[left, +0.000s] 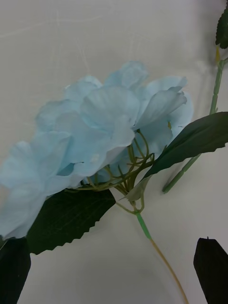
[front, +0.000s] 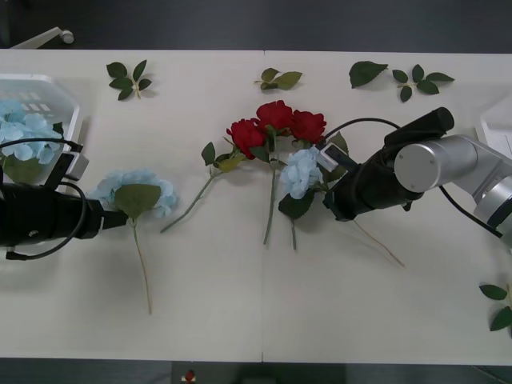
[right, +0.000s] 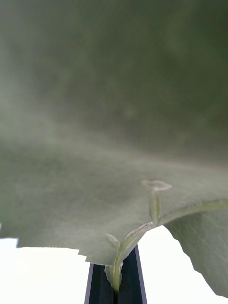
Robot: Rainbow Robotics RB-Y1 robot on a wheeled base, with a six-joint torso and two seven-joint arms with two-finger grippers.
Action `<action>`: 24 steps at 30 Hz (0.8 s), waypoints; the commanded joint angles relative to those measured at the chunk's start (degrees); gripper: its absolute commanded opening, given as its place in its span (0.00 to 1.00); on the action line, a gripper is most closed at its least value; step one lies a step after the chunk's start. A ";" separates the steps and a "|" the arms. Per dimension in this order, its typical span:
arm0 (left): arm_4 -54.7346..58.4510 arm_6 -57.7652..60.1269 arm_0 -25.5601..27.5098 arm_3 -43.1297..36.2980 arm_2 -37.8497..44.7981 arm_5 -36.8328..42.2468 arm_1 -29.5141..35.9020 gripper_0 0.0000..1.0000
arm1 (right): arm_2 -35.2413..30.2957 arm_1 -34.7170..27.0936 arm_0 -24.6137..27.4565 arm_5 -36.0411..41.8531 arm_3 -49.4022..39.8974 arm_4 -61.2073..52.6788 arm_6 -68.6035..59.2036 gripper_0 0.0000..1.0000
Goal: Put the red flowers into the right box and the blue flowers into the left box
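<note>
Beside the roses [front: 276,124], the right gripper [front: 330,194] has its jaws closed on a blue flower's stem; left gripper [front: 120,218] jaws spread, ready for another blue flower [front: 136,192].

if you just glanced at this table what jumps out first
The red flowers bunch at the table's middle, with one of the blue flowers beside them, where the right gripper is shut on a green stem. The left gripper sits by another blue bloom, and more blue ones fill the left box.

Red flowers [front: 276,124] lie mid-table, right of the left box [front: 48,104].
</note>
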 commanded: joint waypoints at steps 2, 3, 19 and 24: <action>-8.30 7.41 -0.98 -4.06 -4.80 -4.14 0.20 1.00 | -0.42 -6.13 -1.04 -0.03 -3.92 -6.30 -1.41 0.00; -9.70 8.20 -1.15 -3.97 -5.86 -4.93 0.20 1.00 | -0.42 -6.92 -1.04 0.06 -4.19 -7.62 -1.32 0.00; -35.81 25.07 -5.64 -3.62 -18.60 -7.74 -4.19 1.00 | -8.69 -16.76 6.34 -3.10 -14.38 -28.97 2.37 0.00; -37.30 26.04 -5.99 -2.48 -19.04 -7.74 -4.37 1.00 | -17.03 -16.50 13.02 -3.28 -20.27 -31.70 3.33 0.00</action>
